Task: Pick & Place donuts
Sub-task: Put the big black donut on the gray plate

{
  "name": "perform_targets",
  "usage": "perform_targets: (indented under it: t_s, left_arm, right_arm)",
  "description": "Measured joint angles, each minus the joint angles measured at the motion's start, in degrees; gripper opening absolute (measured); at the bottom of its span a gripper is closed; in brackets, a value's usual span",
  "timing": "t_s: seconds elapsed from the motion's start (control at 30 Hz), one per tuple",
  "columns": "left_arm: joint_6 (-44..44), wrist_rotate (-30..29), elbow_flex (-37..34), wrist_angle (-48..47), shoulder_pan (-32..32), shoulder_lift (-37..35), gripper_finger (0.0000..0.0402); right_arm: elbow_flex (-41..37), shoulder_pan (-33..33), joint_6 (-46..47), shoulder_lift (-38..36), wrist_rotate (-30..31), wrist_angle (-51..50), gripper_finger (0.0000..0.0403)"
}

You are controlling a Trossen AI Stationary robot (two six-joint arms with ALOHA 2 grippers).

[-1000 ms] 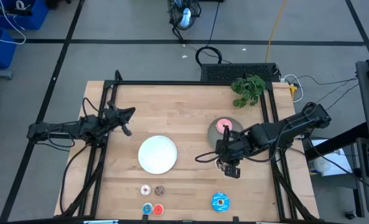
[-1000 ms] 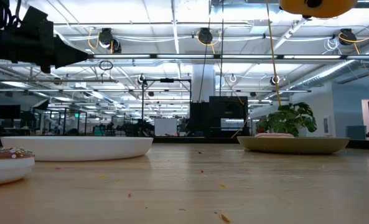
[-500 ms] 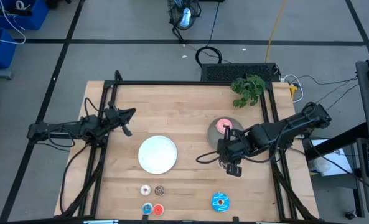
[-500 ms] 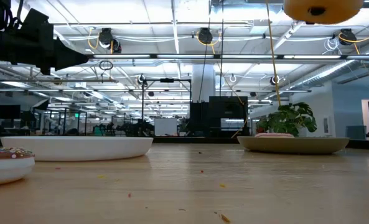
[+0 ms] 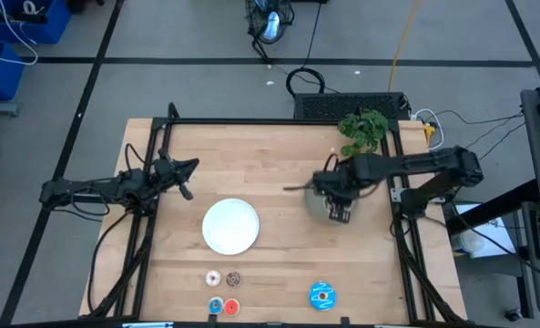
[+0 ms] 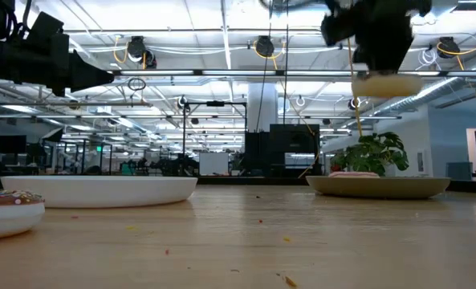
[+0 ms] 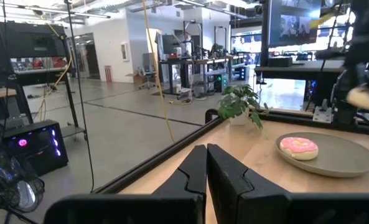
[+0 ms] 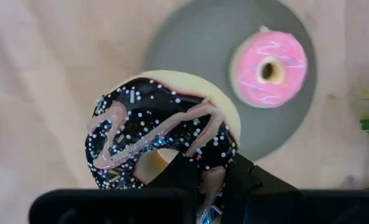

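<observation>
While the right gripper (image 5: 340, 215) hangs over the grey plate (image 5: 313, 199) at about three o'clock on the table (image 5: 270, 155), its fingers are clamped on the brown donut (image 8: 162, 134), a large ring with dark icing, white sprinkles and a tan drizzle. Seen from the right wrist, that donut is in the air above the plate's near edge, partly over bare wood.

Item, pink donut (image 8: 269, 68): lying flat on the grey plate, off-centre, apart from the held donut. The left wrist view shows it (image 7: 298, 147) resting alone in the shallow dish.

Item, blue donut (image 5: 321, 295): large, flat on the table at about five o'clock, near the front edge, well apart from both plates.

Item, four tiny donuts at about six o'clock, in a close square: whitish-pink donut (image 5: 213, 278) and small brown donut (image 5: 234, 278) behind, small blue donut (image 5: 215, 306) and red donut (image 5: 232, 307) in front.

Item, white plate (image 5: 230, 226): near the table's middle, toward seven o'clock, nothing on it.

Item, potted plant (image 5: 362, 130): at about one o'clock, at the back edge.

Item, left gripper (image 5: 186, 189): at nine o'clock near the table's left edge, fingers pressed together with nothing between them, well apart from every donut.
</observation>
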Motion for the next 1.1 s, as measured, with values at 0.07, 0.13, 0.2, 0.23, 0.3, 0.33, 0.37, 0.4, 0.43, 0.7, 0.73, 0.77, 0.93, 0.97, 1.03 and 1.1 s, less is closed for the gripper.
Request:
perform_targets:
  t_s: [0.07, 0.13, 0.2, 0.23, 0.3, 0.33, 0.37, 0.4, 0.43, 0.7, 0.73, 0.77, 0.93, 0.97, 1.03, 1.1]
  left_arm:
    - [0.0, 0.0, 0.0, 0.0, 0.0, 0.0, 0.0017]
    - [0.0, 0.0, 0.0, -0.1, 0.0, 0.0, 0.0017]
    - [0.0, 0.0, 0.0, -0.3, 0.0, 0.0, 0.0017]
    - [-0.1, 0.0, 0.0, -0.3, 0.0, 0.0, 0.0017]
    - [-0.1, 0.0, 0.0, -0.3, 0.0, 0.0, 0.0017]
    - [-0.1, 0.0, 0.0, -0.3, 0.0, 0.0, 0.0017]
    - [-0.1, 0.0, 0.0, -0.2, 0.0, 0.0, 0.0017]
    - [-0.1, 0.0, 0.0, -0.2, 0.0, 0.0, 0.0017]
    - [-0.1, 0.0, 0.0, -0.2, 0.0, 0.0, 0.0017]
    - [-0.2, 0.0, 0.0, -0.2, 0.0, 0.0, 0.0017]
    - [-0.2, 0.0, 0.0, -0.1, 0.0, 0.0, 0.0017]
    - [-0.2, 0.0, 0.0, -0.1, 0.0, 0.0, 0.0017]
    - [-0.5, 0.0, 0.0, 0.0, 0.0, 0.0, 0.0017]
    - [-0.4, 0.0, 0.0, 0.0, 0.0, 0.0, 0.0017]
    - [-0.3, 0.0, 0.0, -0.1, 0.0, 0.0, 0.0017]
    - [-0.2, 0.0, 0.0, -0.1, 0.0, 0.0, 0.0017]
  right_arm:
    - [-3.4, -3.4, -2.9, 0.0, -0.1, 3.1, 0.0025]
    - [-7.3, -6.6, -5.7, 0.0, -1.8, 6.6, 0.0025]
    - [-11.3, -9.2, -8.0, 0.0, -3.7, 9.5, 0.0024]
    - [-13.3, -10.4, -8.9, 0.0, -4.3, 10.8, 0.0024]
    - [-16.9, -12.5, -10.0, 0.0, -4.5, 13.2, 0.0024]
    - [-18.6, -13.6, -10.2, 0.0, -4.5, 14.4, 0.0024]
    - [-20.1, -14.6, -10.6, 0.0, -4.6, 15.5, 0.0024]
    - [-21.4, -15.6, -11.0, 0.0, -4.6, 16.2, 0.0025]
    - [-22.5, -16.3, -11.3, 0.0, -4.8, 16.6, 0.0026]
    - [-28.4, -17.0, -11.2, 0.0, -7.8, 21.2, 0.0024]
    - [-28.8, -16.9, -11.1, 0.0, -7.7, 22.1, 0.0024]
    - [-29.0, -16.9, -11.0, 0.0, -7.6, 22.8, 0.0025]
    - [-29.2, -17.0, -11.5, 0.0, -7.6, 24.4, 0.0025]
    - [-29.2, -17.0, -11.6, 0.0, -7.6, 24.8, 0.0027]
    - [-29.2, -17.0, -11.5, 0.0, -7.6, 25.3, 0.0034]
    - [-29.2, -16.9, -11.6, 0.0, -7.7, 25.1, 0.0046]
